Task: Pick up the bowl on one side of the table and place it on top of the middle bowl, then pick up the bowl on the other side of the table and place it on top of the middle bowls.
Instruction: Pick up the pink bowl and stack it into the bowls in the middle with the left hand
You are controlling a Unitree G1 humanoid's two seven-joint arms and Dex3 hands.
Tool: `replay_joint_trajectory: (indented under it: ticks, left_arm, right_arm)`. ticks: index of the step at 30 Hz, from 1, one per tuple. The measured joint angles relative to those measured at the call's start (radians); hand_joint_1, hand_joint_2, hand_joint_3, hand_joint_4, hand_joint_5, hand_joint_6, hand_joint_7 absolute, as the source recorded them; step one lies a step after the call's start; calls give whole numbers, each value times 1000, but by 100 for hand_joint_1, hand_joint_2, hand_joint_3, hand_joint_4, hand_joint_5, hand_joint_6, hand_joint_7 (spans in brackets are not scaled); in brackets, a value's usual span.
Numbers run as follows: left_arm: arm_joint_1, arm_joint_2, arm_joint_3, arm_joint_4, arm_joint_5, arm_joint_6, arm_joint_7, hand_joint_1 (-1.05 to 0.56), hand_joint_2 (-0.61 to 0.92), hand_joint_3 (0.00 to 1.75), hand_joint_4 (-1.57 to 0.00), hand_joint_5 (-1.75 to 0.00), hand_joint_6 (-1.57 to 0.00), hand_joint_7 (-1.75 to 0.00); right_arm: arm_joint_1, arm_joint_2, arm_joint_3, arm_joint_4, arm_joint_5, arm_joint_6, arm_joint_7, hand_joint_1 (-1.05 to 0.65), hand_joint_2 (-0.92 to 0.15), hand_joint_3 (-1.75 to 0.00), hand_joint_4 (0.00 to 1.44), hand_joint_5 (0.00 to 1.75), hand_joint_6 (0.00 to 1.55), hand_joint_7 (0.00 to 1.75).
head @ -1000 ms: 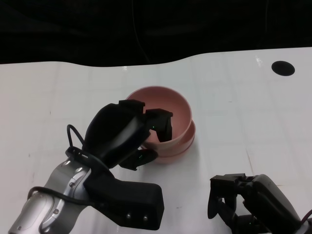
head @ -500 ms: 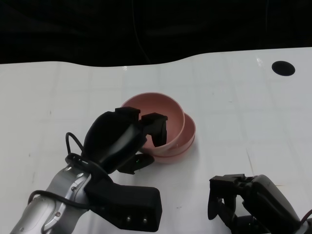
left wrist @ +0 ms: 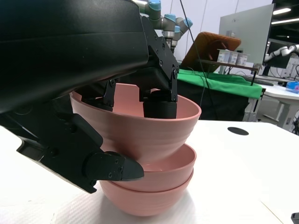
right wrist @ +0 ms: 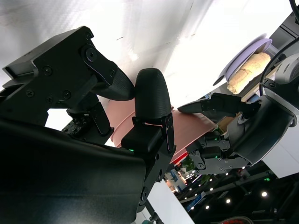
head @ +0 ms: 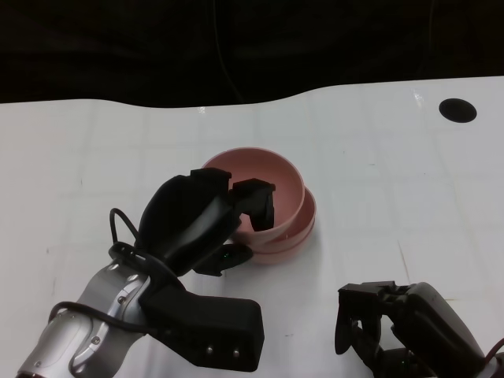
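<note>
— So, where do you have the top bowl (head: 272, 189) right now?

— You have it in your left robot hand (head: 206, 216). Its fingers (head: 256, 203) reach over the near rim into the bowl, and another finger (left wrist: 110, 168) presses the outer wall from below, so the rim is pinched between them. In the left wrist view the top bowl sits tilted above the stack of two bowls (left wrist: 154, 186), its underside inside the upper one of the stack. Whether it rests fully on it or is partly carried by your hand, I cannot tell.

— And where is the stack?

— It stands on the white counter (head: 378, 165), just beyond your left robot hand. In the head view only a crescent of the stack shows past the top bowl, on the side away from your left hand.

— What about your right robot hand (head: 378, 323)?

— It holds nothing. It is low over the counter, well apart from the stack, on the near right of it, with its fingers closed and pointing roughly level. The right wrist view shows those fingers (right wrist: 150, 95) closed, with the pink bowls and your left robot hand beyond them.

— Anything else on the counter?

— A round black hole (head: 457, 109) lies far from the stack, toward the back right corner.
</note>
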Motion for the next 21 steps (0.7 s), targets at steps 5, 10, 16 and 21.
replay_joint_trajectory:
  ticks: [5,10,16,21]
  left_arm:
    - [-1,0,-4,0,1,4,0,-16,70,58,-68,-175,-71,-144]
    - [-3,0,-12,0,5,8,0,-14,69,54,-68,-175,-71,-144]
    - [-8,0,-20,15,5,7,0,-14,72,50,-69,-175,-76,-135]
    - [-33,1,-30,36,11,-3,0,-13,72,47,-69,-175,-73,-142]
  right_arm:
    - [0,0,0,2,0,0,-3,-16,-46,-131,85,175,69,163]
    - [-1,0,0,7,0,-4,-5,-15,-46,-131,85,175,69,163]
    - [-2,0,0,12,0,-8,-9,-15,-46,-131,85,175,69,162]
    - [-3,0,0,16,-1,-8,-11,-15,-46,-132,84,175,68,163]
